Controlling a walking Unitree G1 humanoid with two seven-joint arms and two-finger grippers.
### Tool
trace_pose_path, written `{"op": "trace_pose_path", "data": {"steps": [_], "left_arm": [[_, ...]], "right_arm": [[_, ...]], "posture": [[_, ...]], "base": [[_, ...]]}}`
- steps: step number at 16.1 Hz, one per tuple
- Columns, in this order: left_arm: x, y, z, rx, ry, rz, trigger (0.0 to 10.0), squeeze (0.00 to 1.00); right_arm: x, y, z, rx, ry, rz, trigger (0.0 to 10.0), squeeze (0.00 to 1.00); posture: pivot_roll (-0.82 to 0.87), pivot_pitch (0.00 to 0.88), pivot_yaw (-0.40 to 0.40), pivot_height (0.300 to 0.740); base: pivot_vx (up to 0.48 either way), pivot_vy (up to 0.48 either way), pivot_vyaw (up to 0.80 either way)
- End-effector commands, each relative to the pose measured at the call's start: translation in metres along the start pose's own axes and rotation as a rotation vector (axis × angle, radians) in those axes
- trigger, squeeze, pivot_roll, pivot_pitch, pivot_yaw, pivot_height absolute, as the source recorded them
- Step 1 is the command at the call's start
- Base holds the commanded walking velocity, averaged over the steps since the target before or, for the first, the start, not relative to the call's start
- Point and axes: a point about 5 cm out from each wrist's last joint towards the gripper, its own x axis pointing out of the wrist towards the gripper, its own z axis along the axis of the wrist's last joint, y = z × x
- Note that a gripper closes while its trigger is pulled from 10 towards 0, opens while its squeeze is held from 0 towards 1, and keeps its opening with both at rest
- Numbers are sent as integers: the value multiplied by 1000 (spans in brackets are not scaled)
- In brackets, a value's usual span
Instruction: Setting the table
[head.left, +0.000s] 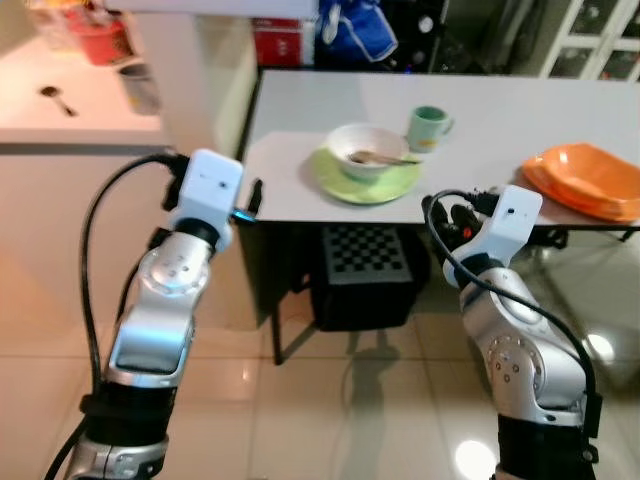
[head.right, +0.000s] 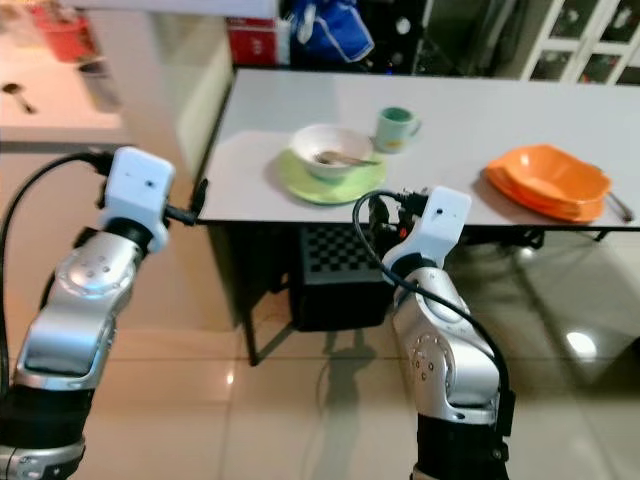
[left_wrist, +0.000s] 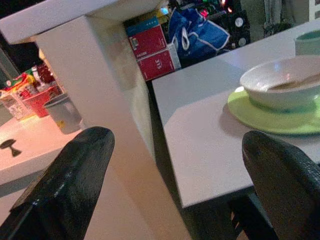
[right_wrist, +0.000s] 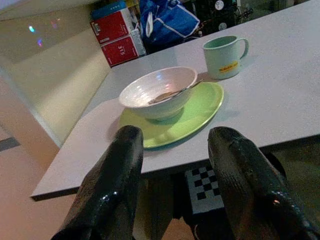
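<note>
A white surface (head.left: 300, 120) stands ahead of the robot, above a glossy tiled floor (head.left: 350, 400); on it a white bowl (head.left: 367, 150) sits in the middle of a green plate (head.left: 345, 182), near the front edge, with a spoon (head.left: 378, 158) lying inside the bowl, its handle resting over the rim; a pale green mug (head.left: 428, 127) with a yellow mark stands just beside the plate, toward the far side, handle turned to the robot's right; well apart, at the right end of the surface, lie stacked orange plates (head.left: 585, 178).

The left tool (left_wrist: 177, 175) is raised in front of the near left corner of the surface, its two black fingers (left_wrist: 75, 180) spread wide with nothing between them; the right tool (right_wrist: 175, 165) hovers just short of the front edge, pointing at the bowl and green plate, fingers (right_wrist: 117, 180) parted moderately and holding nothing.

Under the surface sits a black crate with a checkered panel (head.left: 365, 255); behind it are red boxes (right_wrist: 117, 35) and a blue bag (right_wrist: 165, 20); to the left a counter (head.left: 60, 110) carries a grey cup (left_wrist: 62, 112) and packaged items.
</note>
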Motion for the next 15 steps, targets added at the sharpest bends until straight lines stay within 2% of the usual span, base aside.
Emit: {"op": "trace_pose_path", "data": {"steps": [1, 13, 15], "left_arm": [[1, -7, 4, 0, -13, -22, 10000, 0], [1, -7, 3, -7, -12, -2, 10000, 0], [1, -4, 5, -57, -21, 52, 10000, 0]], "right_arm": [[-1, -7, 2, 2, -3, -29, 10000, 1000], [1, -3, 5, -11, -5, 4, 10000, 1000], [3, -3, 5, -46, -6, -11, 10000, 1000]], "posture": [[13, 0, -11, 740], [14, 0, -23, 740], [14, 0, -23, 740]], "base": [[0, 405, 0], [0, 403, 0], [0, 186, 0]]}}
